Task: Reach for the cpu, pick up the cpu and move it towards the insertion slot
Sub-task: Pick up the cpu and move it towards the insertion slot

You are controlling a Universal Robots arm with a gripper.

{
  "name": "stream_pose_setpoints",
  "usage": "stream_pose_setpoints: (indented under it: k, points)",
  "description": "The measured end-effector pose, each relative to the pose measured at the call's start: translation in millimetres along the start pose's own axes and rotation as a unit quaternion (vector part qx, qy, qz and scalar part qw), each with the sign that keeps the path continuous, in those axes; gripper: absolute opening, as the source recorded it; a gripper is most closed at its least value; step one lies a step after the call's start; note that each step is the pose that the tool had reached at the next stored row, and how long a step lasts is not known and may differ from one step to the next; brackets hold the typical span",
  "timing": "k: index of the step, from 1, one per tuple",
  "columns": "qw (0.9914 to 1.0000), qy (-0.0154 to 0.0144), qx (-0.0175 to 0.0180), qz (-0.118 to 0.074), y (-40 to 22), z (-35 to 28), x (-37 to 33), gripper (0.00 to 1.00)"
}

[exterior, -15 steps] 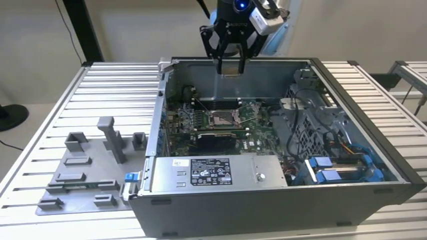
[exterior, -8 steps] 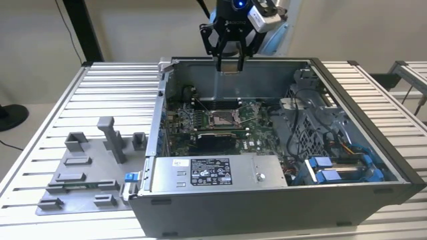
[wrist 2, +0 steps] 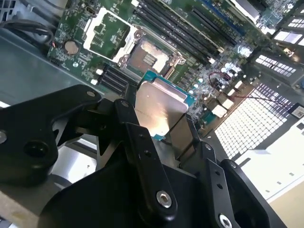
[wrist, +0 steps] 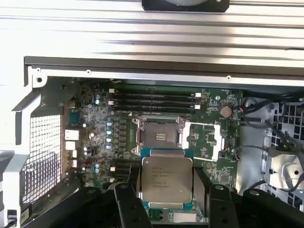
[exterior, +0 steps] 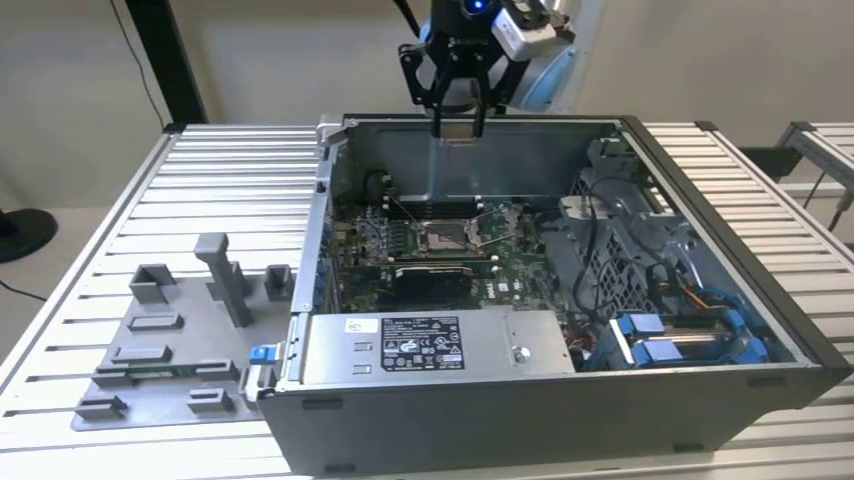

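With the cpu [wrist: 166, 179] clamped between my gripper's [wrist: 167, 190] fingers, I hang high above the open computer case [exterior: 747, 300] — pickup done. Seen in the first wrist view, the insertion slot [wrist: 159, 136] lies at twelve o'clock from the chip, well below — the carry looks underway, arrival not yet.

In the first wrist view, black gripper fingers [wrist: 127, 205] hide the silvery square cpu's [wrist: 166, 179] side edges. The picture's edge crops the fingers.
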State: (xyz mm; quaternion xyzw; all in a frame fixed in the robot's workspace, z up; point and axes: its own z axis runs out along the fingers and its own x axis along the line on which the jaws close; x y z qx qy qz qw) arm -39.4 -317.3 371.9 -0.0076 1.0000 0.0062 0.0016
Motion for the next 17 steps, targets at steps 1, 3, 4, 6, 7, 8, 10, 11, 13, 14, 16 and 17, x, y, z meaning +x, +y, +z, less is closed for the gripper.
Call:
stream_pose_setpoints:
  k: [1,3,4,6,7,8,10,11,13,14,16,17]
  points:
    - [1.00000,0.0000,0.0000,0.001,1.3,0.3,0.0,0.00]
    - [1.00000,0.0000,0.0000,0.002,3.7,1.0,-0.1,0.00]
    - [1.00000,0.0000,0.0000,0.003,4.9,1.4,-0.1,0.00]
    - [0.99999,-0.0001,0.0000,0.004,7.5,2.1,-0.2,0.00]
    - [0.99999,-0.0001,0.0000,0.005,8.9,2.5,-0.2,0.00]
    - [0.99999,-0.0001,0.0000,0.005,10.1,2.8,-0.2,0.00]
    - [0.99998,-0.0001,0.0000,0.006,12.5,3.4,-0.4,0.00]
    - [0.99998,-0.0001,-0.0001,0.007,13.3,3.5,-0.4,0.00]
    - [0.99997,-0.0001,0.0000,0.007,13.9,3.5,-0.4,0.00]
    - [0.99997,-0.0001,-0.0001,0.008,13.9,3.6,-0.4,0.00]
    - [0.99997,-0.0001,-0.0001,0.008,13.9,3.6,-0.4,0.00]
    - [0.99997,-0.0001,-0.0001,0.008,13.9,3.6,-0.4,0.00]
